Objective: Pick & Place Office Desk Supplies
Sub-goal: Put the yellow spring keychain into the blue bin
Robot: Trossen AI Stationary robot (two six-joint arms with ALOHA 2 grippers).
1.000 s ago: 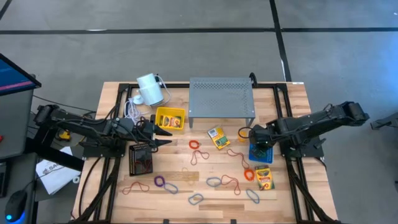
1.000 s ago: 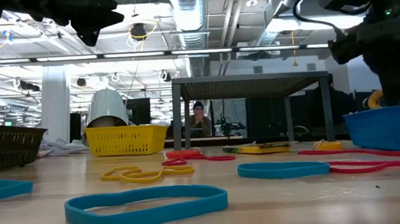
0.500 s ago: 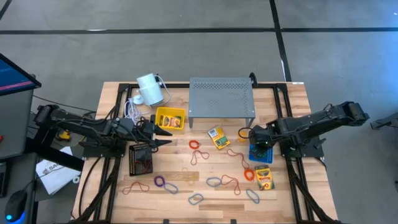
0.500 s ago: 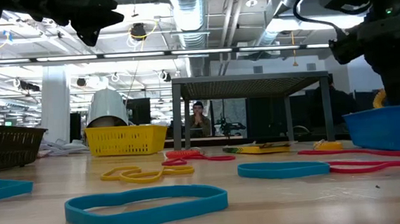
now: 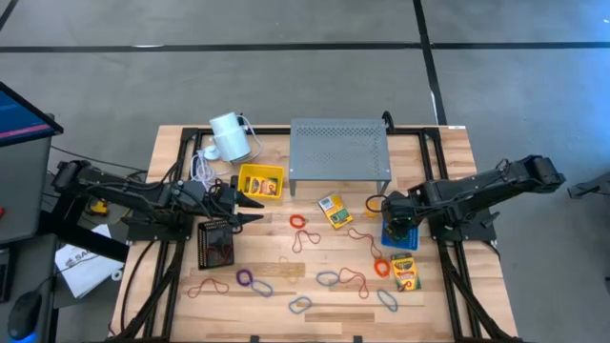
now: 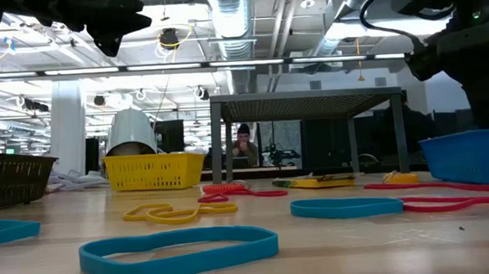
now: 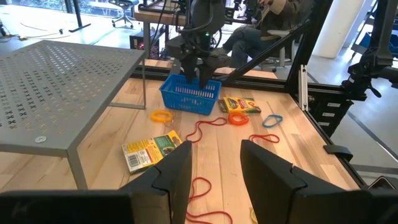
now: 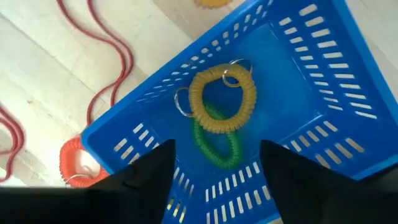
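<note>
- I have the right gripper (image 5: 398, 225) over the blue basket (image 5: 400, 238) at the right side of the table (image 5: 286, 272). Its wrist view looks straight down into the basket between two fingers (image 8: 149, 171) set wide apart; nothing is between them.
- Inside the basket: a yellow coil loop (image 8: 222, 99) with small metal rings, lying partly over a green coil loop (image 8: 214, 146). Both rest on the basket floor, clear of the fingers.
- Just outside the basket, an orange coil loop (image 8: 78, 163) lies on the wood; red bands (image 8: 115, 62) trail beside it.
- The left gripper (image 5: 250, 210) hangs above the table's left part, between the yellow bin (image 5: 261, 181) and the dark wicker basket (image 5: 215, 244). In its wrist view the fingers (image 7: 174, 171) stand partly apart with nothing in the gap.
- Crayon boxes: one (image 5: 335, 210) in front of the grey perforated shelf (image 5: 339, 148), one (image 5: 406, 273) just below the blue basket, one inside the yellow bin.
- Loose bands are scattered over the near half of the table: a red one (image 5: 299, 221), a purple one (image 5: 245, 278), blue ones (image 5: 299, 305) nearer the front edge.
- The low view has a blue band (image 6: 179, 249) nearest the camera and a yellow one (image 6: 176, 212) behind it.
- A white cylinder (image 5: 230, 135) with a coiled cord lies at the far left corner.
- A seated person (image 6: 243, 146) shows beyond the shelf.
</note>
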